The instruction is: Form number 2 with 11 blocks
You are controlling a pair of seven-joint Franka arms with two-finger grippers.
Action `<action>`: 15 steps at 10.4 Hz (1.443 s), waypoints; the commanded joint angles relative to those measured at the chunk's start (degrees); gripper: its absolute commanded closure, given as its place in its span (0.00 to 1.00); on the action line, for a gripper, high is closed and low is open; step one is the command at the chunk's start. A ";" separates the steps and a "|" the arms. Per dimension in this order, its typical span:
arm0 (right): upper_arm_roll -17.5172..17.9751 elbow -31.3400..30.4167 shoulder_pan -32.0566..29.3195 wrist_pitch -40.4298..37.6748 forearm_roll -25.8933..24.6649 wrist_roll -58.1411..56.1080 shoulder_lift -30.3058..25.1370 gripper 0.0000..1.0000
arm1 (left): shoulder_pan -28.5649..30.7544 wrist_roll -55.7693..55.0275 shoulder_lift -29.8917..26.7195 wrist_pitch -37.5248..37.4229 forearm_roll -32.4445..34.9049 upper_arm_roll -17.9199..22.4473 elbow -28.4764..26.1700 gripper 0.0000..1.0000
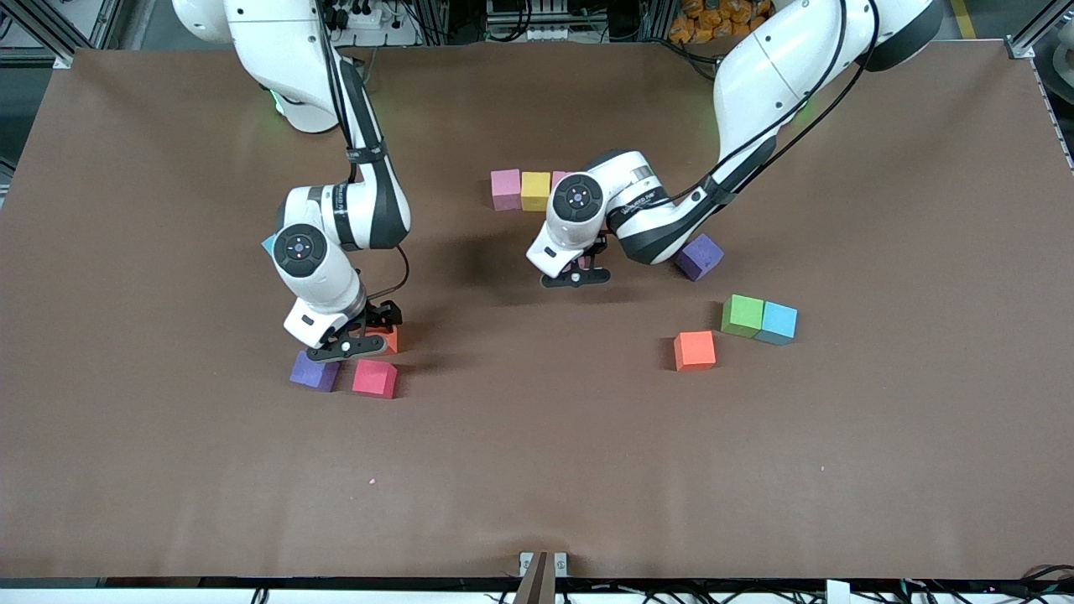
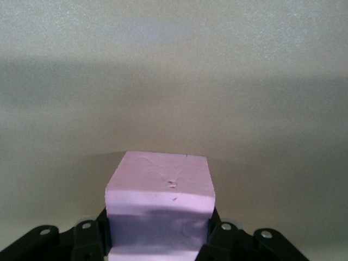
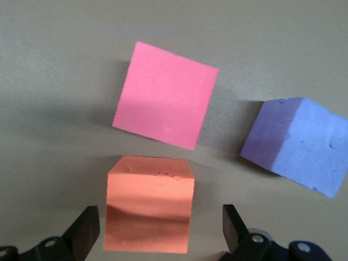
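Note:
My left gripper [image 1: 579,270] is shut on a pink block [image 2: 159,201], low over the table beside a short row of blocks: pink [image 1: 506,189], yellow [image 1: 535,190] and another pink [image 1: 560,177] half hidden by the arm. My right gripper [image 1: 361,335] is open and straddles an orange block [image 3: 149,209] on the table, with a gap at each finger. Beside that block lie a red block [image 3: 166,102] and a purple block [image 3: 296,144], both nearer to the front camera.
Toward the left arm's end lie a purple block [image 1: 699,256], a green block [image 1: 742,315] touching a light-blue cube [image 1: 776,323], and an orange block [image 1: 695,350]. Another light-blue cube [image 1: 268,243] peeks out by the right arm's wrist.

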 commanded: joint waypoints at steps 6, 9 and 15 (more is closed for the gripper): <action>2.89 -1.32 -1.71 4.46 2.91 -1.52 1.95 0.00 | -0.23 -2.11 -0.80 2.66 0.28 0.44 -4.04 0.73; 2.89 -1.68 -1.89 4.54 2.91 -1.52 1.95 0.00 | -0.66 -2.90 -0.97 2.75 0.37 0.44 -4.83 0.73; 2.89 -1.68 -1.36 4.99 2.99 -1.43 1.25 0.53 | -1.02 -2.90 -1.15 2.75 0.37 0.44 -6.06 0.73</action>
